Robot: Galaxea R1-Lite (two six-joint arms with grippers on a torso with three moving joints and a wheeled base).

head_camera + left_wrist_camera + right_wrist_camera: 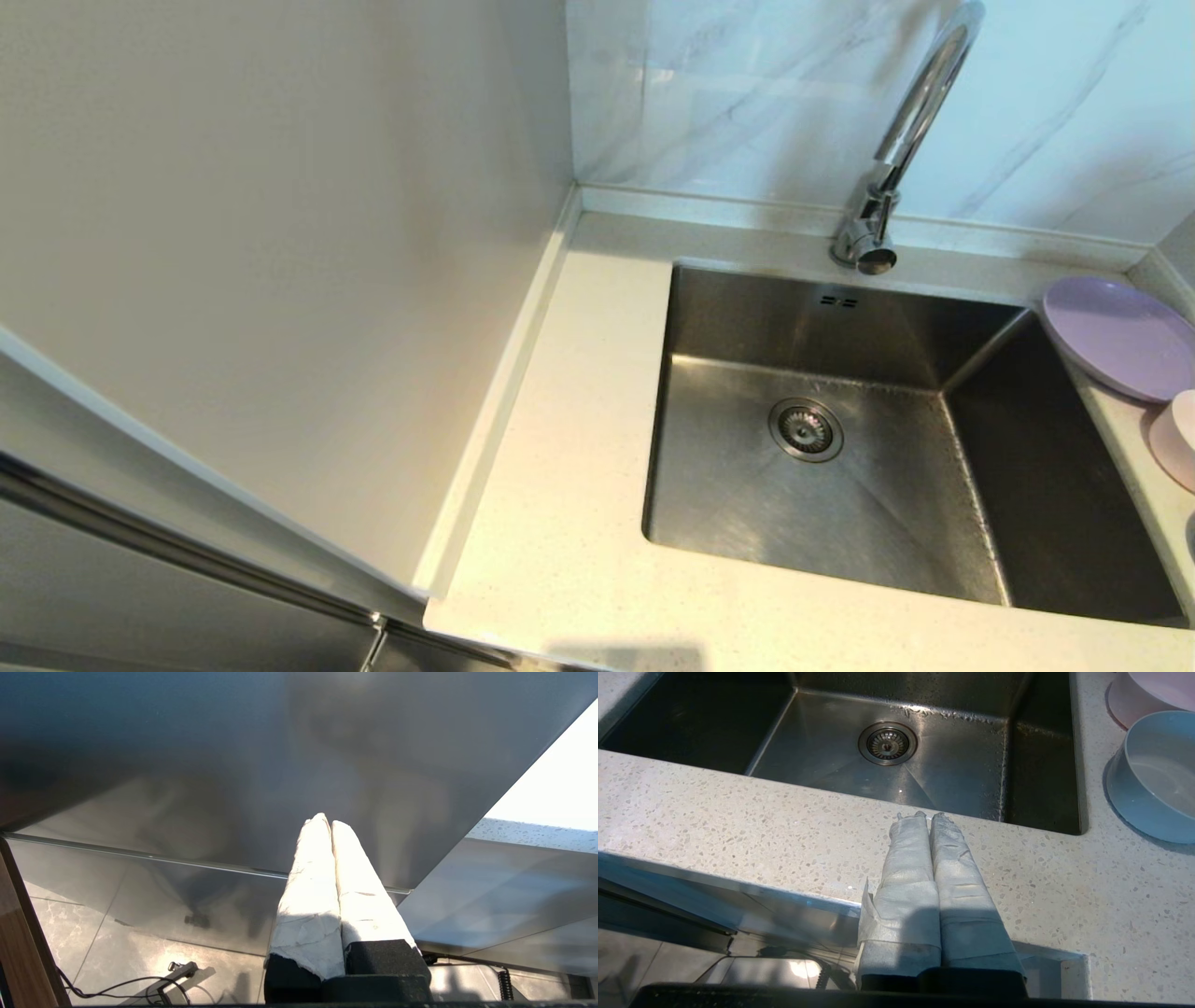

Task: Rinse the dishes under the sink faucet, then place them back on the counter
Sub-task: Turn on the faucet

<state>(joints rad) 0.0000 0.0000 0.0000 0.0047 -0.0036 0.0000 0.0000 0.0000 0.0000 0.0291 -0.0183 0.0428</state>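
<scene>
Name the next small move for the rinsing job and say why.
Probably open the right gripper and reach toward the bowl: its fingers are shut and empty at the counter edge, the sink holds no dish, and the bowl sits nearest.

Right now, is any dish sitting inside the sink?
No, the sink holds only its drain strainer; the lavender plate rests on the counter beside it.

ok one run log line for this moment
stage: not started | left gripper: shut, parked low | right gripper: shut, at counter front edge | plate, bowl, cup: on counter | sink: empty
</scene>
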